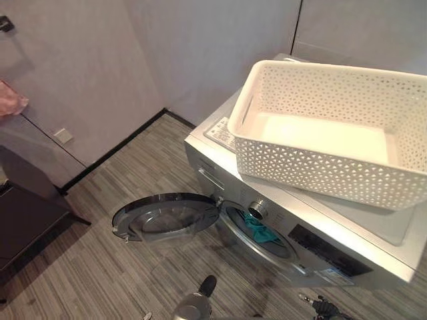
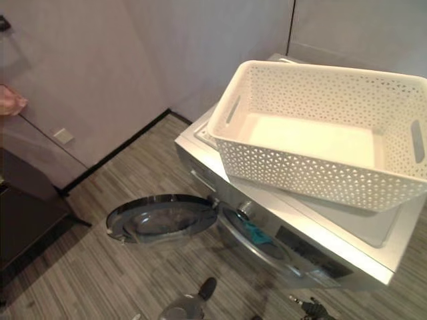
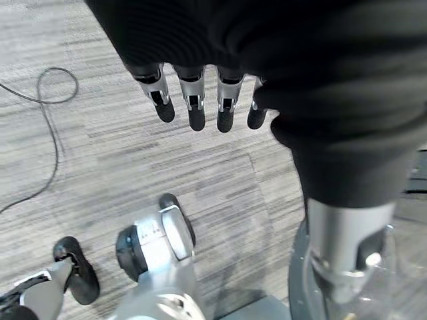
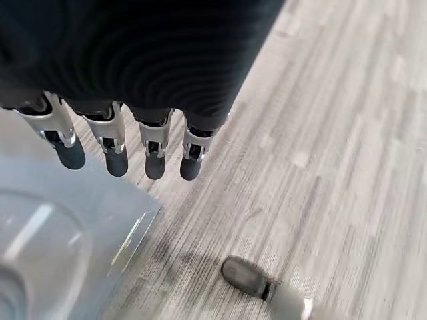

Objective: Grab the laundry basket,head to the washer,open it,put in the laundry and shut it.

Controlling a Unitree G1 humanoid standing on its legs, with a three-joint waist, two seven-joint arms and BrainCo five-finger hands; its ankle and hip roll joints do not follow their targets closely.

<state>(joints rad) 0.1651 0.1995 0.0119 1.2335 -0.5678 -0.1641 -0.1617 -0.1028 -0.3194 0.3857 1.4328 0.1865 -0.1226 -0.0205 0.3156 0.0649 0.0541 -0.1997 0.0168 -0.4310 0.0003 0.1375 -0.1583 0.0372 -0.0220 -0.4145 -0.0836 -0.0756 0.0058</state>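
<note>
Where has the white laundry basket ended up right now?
The white laundry basket sits empty on top of the washer, right of centre in the left eye view, above the open round door.

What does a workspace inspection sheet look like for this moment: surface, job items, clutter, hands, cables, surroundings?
Surface: grey wood-pattern floor; silver washer top carries the basket.
Job items: white laundry basket sits on the washer, empty inside. Washer door swung wide open. Teal laundry lies in the drum opening.
Clutter: nothing seen.
Hands: left hand hangs over the floor, fingers straight, holding nothing; right hand likewise, beside the washer's edge.
Cables: thin black cable looped on the floor, at the left of the left wrist view.
Surroundings: grey wall panels; white wall socket; pink cloth at the edge of the eye views; dark low furniture beneath it.
</note>
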